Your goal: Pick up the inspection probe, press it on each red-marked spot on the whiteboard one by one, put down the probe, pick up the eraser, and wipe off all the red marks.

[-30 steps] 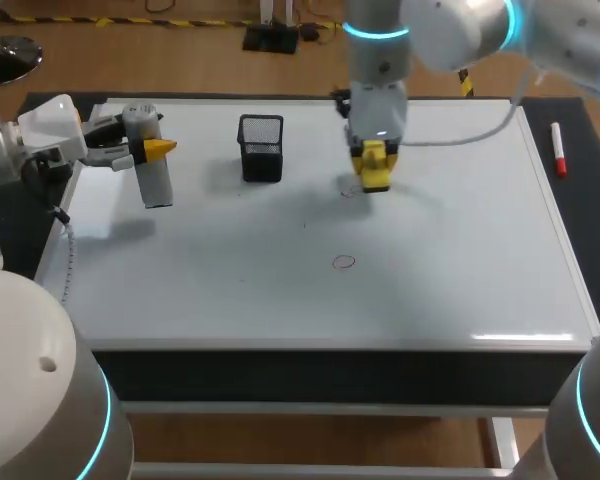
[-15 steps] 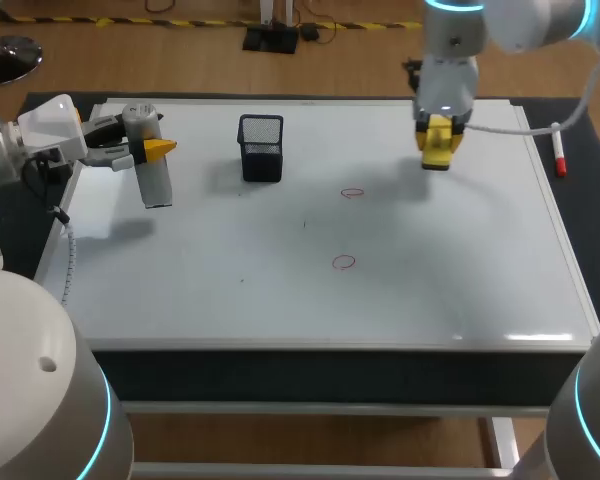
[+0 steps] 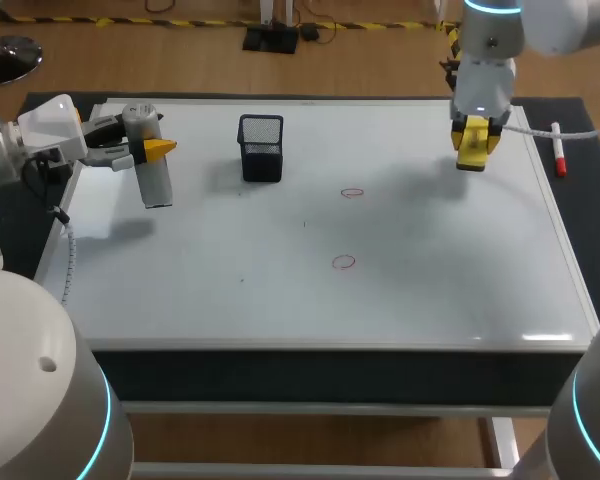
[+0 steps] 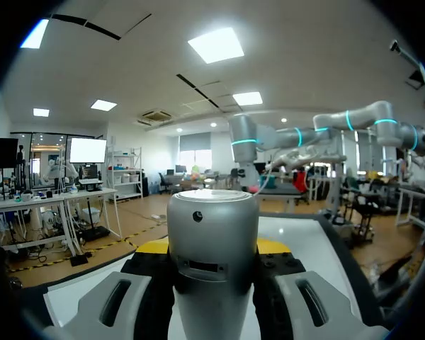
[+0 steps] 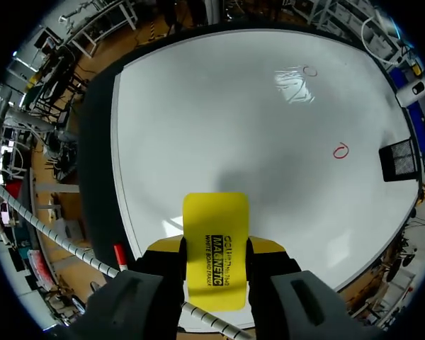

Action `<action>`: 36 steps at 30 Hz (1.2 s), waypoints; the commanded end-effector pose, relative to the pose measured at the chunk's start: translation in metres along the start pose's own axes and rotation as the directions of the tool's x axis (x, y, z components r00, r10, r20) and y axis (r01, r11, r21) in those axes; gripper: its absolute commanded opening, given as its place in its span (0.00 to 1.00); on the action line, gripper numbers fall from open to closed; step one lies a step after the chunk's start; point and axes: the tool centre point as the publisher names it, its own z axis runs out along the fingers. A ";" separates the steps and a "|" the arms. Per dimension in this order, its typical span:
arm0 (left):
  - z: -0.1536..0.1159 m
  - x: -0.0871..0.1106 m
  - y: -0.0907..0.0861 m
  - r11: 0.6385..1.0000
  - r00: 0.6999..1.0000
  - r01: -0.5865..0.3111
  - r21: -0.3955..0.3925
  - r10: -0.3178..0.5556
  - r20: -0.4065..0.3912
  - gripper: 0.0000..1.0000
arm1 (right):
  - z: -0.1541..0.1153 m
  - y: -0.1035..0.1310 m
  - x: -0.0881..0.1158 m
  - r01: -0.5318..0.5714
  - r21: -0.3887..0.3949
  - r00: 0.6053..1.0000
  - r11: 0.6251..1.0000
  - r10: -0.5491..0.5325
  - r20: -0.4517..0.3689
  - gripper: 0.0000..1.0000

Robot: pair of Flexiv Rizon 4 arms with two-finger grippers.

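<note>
Whiteboard [image 3: 180,290] has red marks to the left of the right gripper [image 3: 477,149], pinching the eraser [image 5: 215,230]; left gripper [image 3: 146,142] pinches the probe [image 4: 212,241].

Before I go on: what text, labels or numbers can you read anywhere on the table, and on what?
"MAGNETIC": black print on the yellow eraser, in the right wrist view.
"WHITE BOARD ERASER": the line under it, on the same eraser.
A small line above those two: too small to read.
Inspection probe and marker pen: no readable print.
Whiteboard: only two red circles, no characters.
</note>
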 end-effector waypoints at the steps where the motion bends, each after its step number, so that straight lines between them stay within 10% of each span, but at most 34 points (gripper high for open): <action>1: 0.000 0.000 0.000 1.000 1.000 -0.002 0.003 0.002 0.001 0.00 | -0.002 0.001 0.002 0.002 0.004 1.000 1.000 -0.002 0.000 0.00; 9: 0.007 0.003 -0.007 1.000 1.000 -0.012 -0.015 0.012 -0.010 0.00 | -0.002 0.001 0.002 0.002 0.004 1.000 1.000 -0.002 0.000 0.00; 22: 0.106 0.048 -0.022 1.000 0.984 0.002 0.029 0.003 -0.180 0.00 | -0.002 0.001 0.002 0.002 0.004 1.000 1.000 -0.002 0.000 0.00; 36: 0.189 0.101 -0.034 1.000 0.889 0.031 0.001 -0.028 -0.458 0.00 | -0.002 0.001 0.002 0.002 0.004 1.000 1.000 -0.002 0.000 0.00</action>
